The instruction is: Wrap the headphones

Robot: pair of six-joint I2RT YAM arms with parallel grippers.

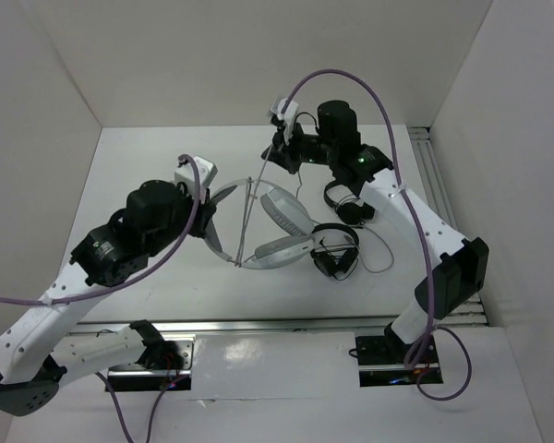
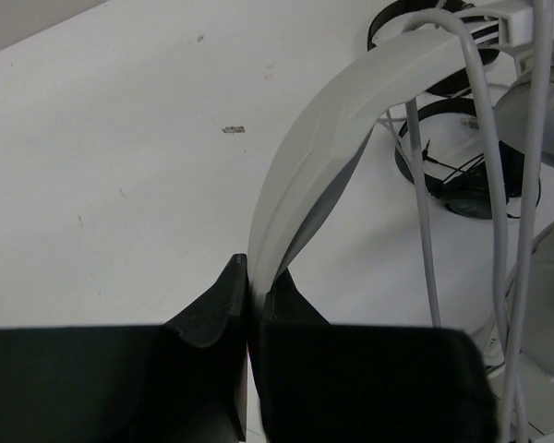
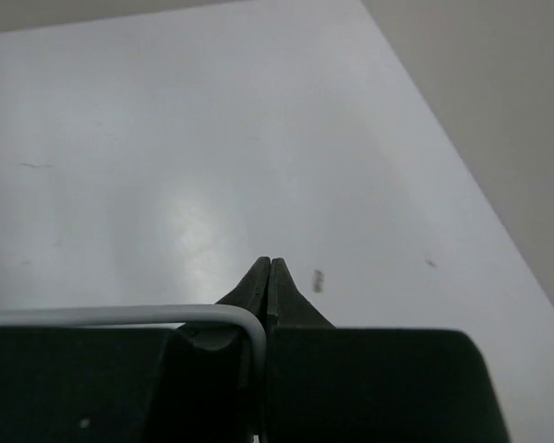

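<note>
The light grey headphones [image 1: 286,217] hang above mid-table, their two big oval earcups toward the right. My left gripper [image 1: 210,220] is shut on the wide headband [image 2: 351,111]; the band curves out of the jaws [image 2: 254,288] in the left wrist view. The thin grey cable [image 1: 254,208] stretches taut from the headphones up to my right gripper [image 1: 273,152], which is held above the table behind them. In the right wrist view the cable [image 3: 120,317] bends into the closed jaws [image 3: 270,273]. Cable strands [image 2: 425,231] cross the headband side.
Two small black on-ear headphones lie right of the grey ones, one [image 1: 337,249] near the front and one [image 1: 346,201] under my right arm; one also shows in the left wrist view [image 2: 462,180]. A metal rail [image 1: 439,175] runs along the right edge. White walls enclose the table.
</note>
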